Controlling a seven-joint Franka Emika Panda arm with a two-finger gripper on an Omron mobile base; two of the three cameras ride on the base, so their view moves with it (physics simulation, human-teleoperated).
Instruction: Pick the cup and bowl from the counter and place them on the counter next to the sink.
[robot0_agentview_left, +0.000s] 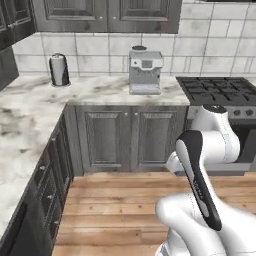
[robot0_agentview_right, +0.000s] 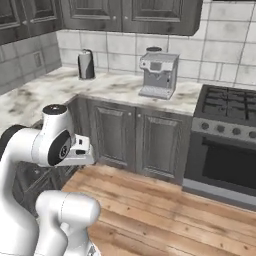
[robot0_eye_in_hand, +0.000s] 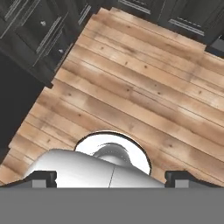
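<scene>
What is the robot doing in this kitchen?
The white robot arm is not handling anything. Its tool is open, holds nothing and points down at the wooden floor. On the marble counter stand a coffee machine and a dark canister, beside the stove.

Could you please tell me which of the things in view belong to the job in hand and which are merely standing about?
Part of the job:
- counter, white marble
- gripper, open, pointing at the wooden floor

Just standing about:
- coffee machine on the counter
- dark canister on the counter
- stove
- oven
</scene>
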